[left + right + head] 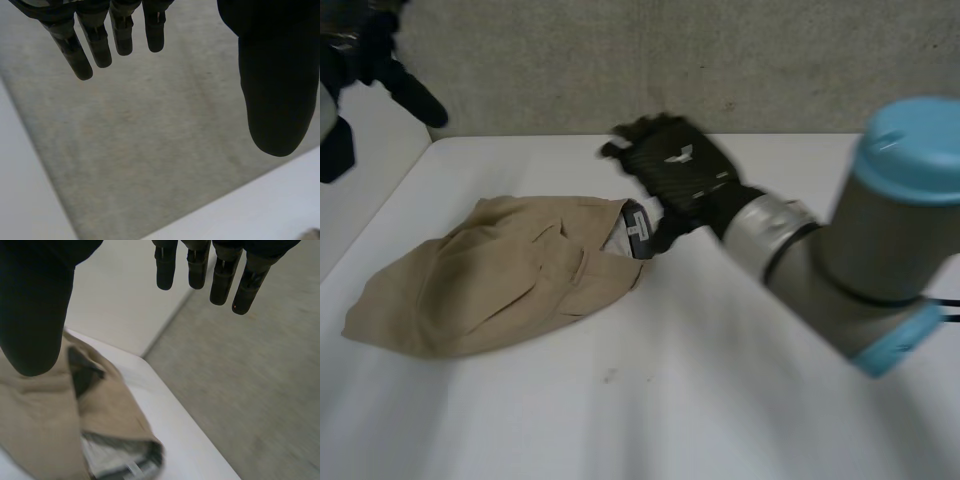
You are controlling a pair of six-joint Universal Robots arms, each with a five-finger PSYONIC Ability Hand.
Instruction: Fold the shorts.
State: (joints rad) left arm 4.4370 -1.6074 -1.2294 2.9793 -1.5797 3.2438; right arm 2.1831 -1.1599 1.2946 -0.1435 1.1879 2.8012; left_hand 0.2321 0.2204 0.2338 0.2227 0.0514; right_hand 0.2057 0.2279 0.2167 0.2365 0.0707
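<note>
Nearest the head camera is the right arm (pixel 880 250), which reaches across the white table (pixel 720 400) toward its far side. On the left half of that table lie the tan shorts (pixel 510 280), rumpled into one flat heap. Their long axis runs from the waistband, near the table's middle, out toward the near left edge, where the leg ends are.

The right hand (pixel 675 165) hangs at the waistband end, by far the nearer hand to the cloth. In its own wrist view this hand (pixel 35 305) has straight, spread fingers and holds nothing, and the shorts lie under and beyond its thumb. From here I judge that the waistband is the edge to take, with the fold carried along the long axis toward the legs.

The left hand (pixel 405 85) is raised over the table's far left corner, well apart from the shorts. In its wrist view it (pixel 280 75) is likewise open and empty, facing the grey wall (pixel 620 60).

A small label (pixel 638 228) shows in the pale lining of the open waist.

The right hand covers part of the waistband, and it is well above the cloth, not touching it. The two legs cannot be told apart in the heap.
</note>
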